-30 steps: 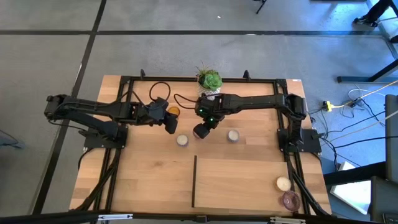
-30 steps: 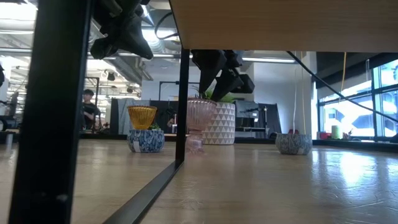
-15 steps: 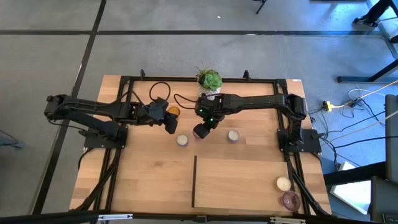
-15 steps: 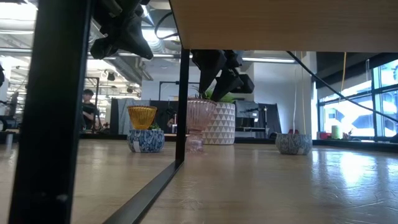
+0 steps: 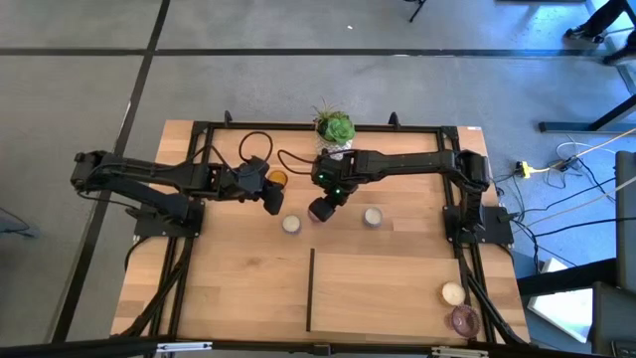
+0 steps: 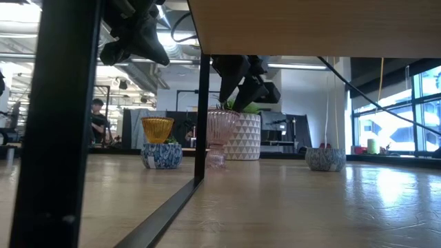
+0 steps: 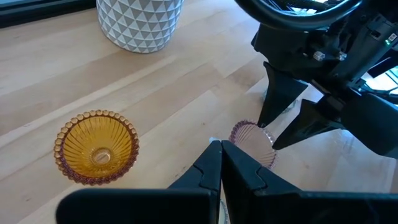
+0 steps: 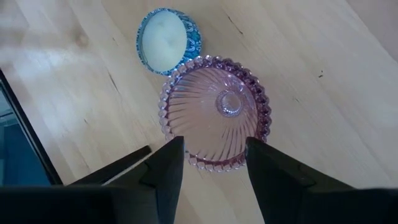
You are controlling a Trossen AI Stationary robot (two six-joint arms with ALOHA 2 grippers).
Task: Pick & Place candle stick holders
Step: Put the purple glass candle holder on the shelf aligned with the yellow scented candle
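Note:
A mauve ribbed glass holder [image 8: 214,112] stands upright on the table at mid-centre; it also shows in the low view [image 6: 222,136]. My right gripper [image 5: 321,209] is open just above it, its fingertips closer together than the rim is wide. An amber glass holder [image 7: 96,146] stands to its left, near the far side. My left gripper [image 7: 221,163] is shut and empty, raised above the table [image 5: 229,288] just in front of the amber one. Two cream-filled, blue-patterned cups [image 5: 291,224] [image 5: 373,217] stand close by. Another cream holder [image 5: 452,293] and a mauve one [image 5: 464,319] stand at the near right corner.
The white patterned pot with the green plant [image 5: 335,129] stands at the far edge, just behind my right arm. A dark strip [image 5: 311,288] runs from the table's middle to its near edge. Black frame rails run along the table's sides.

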